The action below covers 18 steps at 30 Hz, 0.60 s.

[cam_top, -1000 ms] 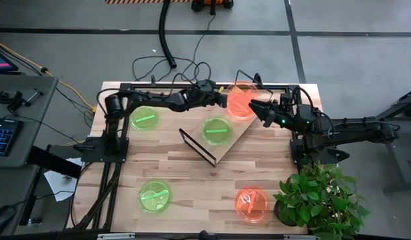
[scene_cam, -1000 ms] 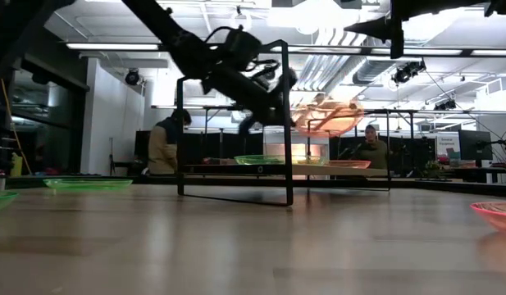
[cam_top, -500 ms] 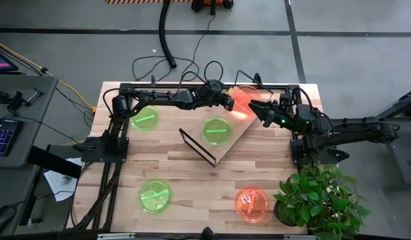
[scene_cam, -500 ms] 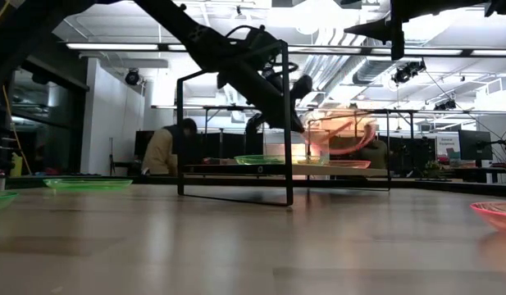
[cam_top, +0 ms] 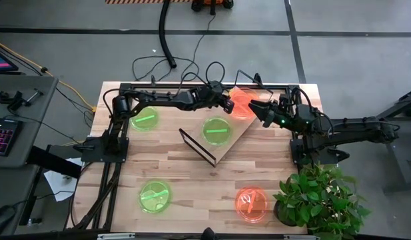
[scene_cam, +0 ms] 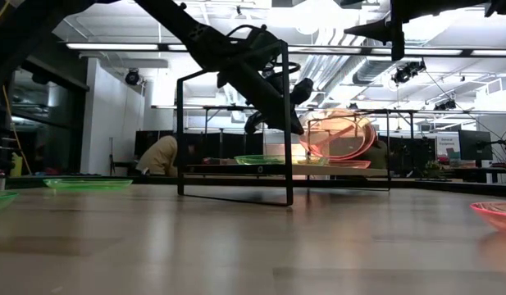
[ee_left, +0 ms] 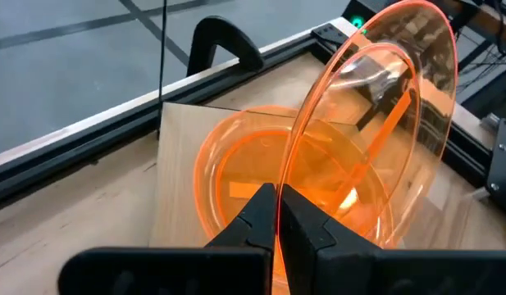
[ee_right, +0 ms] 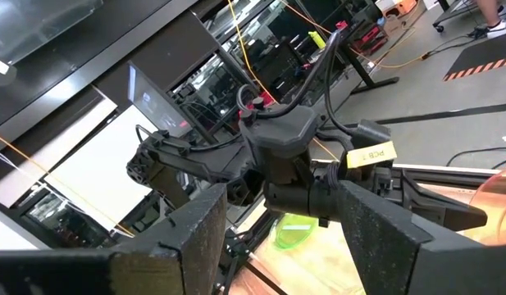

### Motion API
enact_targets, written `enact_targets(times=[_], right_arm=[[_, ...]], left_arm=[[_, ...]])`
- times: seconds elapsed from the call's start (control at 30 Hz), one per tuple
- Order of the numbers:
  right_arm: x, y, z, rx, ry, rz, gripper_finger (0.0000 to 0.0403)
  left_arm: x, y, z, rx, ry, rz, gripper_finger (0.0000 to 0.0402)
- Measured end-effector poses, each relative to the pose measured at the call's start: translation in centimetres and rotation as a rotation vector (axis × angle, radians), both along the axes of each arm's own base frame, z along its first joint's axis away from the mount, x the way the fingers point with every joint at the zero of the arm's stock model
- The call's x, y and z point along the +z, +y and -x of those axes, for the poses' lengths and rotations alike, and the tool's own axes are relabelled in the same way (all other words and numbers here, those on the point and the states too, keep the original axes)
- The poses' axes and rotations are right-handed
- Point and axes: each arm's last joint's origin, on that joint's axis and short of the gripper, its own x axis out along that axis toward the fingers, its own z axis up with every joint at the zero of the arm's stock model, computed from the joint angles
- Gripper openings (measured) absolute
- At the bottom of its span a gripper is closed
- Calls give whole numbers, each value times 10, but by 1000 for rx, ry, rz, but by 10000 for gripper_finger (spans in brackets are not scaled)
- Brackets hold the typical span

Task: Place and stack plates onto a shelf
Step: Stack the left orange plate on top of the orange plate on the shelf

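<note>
Left hand (ee_left: 275, 215) clamped on tilted orange plate (ee_left: 376, 115) over shelf (cam_top: 225, 142), right hand (ee_right: 279, 242) spread, yellow label on left arm reads "PCB"

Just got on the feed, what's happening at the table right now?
The left gripper is shut on an orange plate, holding it tilted on edge over another orange plate that lies on the shelf. A green plate also sits on the shelf. The right gripper hangs open just beside the shelf's far end. Two green plates and one orange plate are on the table.
</note>
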Motion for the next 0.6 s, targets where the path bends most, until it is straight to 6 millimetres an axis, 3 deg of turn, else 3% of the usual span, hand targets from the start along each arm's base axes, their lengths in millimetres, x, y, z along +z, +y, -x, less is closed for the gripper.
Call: enact_targets(times=[0.6], right_arm=[[0, 0, 0, -1, 0, 0, 216]], left_arm=[[0, -1, 0, -23, 20, -31, 10]])
